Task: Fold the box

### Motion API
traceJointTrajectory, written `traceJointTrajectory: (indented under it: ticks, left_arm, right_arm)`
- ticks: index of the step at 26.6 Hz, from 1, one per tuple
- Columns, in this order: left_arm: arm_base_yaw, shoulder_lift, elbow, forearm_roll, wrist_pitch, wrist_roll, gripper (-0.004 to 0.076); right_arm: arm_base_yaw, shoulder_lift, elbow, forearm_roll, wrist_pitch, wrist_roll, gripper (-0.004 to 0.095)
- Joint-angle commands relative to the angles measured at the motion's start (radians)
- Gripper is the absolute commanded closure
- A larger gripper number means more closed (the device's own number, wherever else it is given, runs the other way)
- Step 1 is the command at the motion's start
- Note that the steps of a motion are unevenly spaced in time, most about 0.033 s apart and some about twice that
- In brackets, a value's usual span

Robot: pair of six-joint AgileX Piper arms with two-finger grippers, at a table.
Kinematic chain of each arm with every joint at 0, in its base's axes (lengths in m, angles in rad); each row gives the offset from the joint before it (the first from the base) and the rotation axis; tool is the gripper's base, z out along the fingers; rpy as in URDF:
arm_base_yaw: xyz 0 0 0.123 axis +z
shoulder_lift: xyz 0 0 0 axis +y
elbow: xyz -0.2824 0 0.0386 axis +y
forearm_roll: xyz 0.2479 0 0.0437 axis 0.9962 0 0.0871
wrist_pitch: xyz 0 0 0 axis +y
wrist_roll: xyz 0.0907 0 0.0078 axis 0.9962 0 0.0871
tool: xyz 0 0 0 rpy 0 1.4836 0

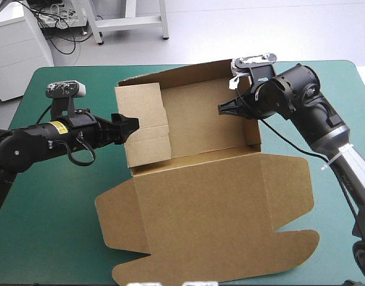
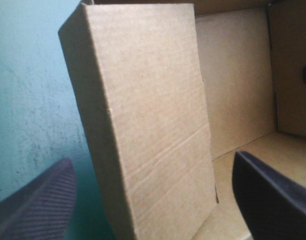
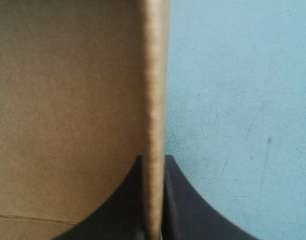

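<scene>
Box (image 1: 200, 202) sits mid-table on the teal-green cover (image 1: 57, 226). Nearest the robot, the lid (image 1: 218, 232) lies flat with its flaps spread. Past the lid is the tray part, walls raised.

Left gripper (image 1: 130, 125) is at the tray's left wall (image 1: 145, 122), reaching in from outside. Its fingers are wide apart and hold nothing. The wall stands just ahead of it, leaning, with one finger toward the outer face and one toward the tray floor. Contact: cannot tell. The wall's long axis runs across the gripper's reach, from lid crease to far wall (image 1: 188, 74).

Right gripper (image 1: 224, 109) is all but closed on the right wall (image 1: 253, 128), the board's edge pinched between its fingers.

Judgement: the left arm is the nearer to the loose wall. The next move depends on that wall going inward, away from the left gripper and toward the right one.
</scene>
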Motion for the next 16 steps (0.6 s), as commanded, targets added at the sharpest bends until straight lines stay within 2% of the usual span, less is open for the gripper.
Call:
traceJointTrajectory:
  ticks: [1,10,16]
  left_arm:
    - [0.002,0.012,-0.013,-0.051,-0.073,-0.013,0.0122]
    - [0.0,0.123,-0.012,-0.102,-0.083,-0.012,0.0125]
    - [0.0,0.145,-0.012,-0.13,-0.149,0.006,0.0134]
  right_arm:
    - [-0.001,-0.043,-0.027,0.008,-0.048,0.002,0.0916]
    - [-0.001,-0.045,-0.027,0.024,-0.074,0.002,0.0916]
    - [-0.001,-0.06,-0.027,0.024,-0.094,0.002,0.0916]
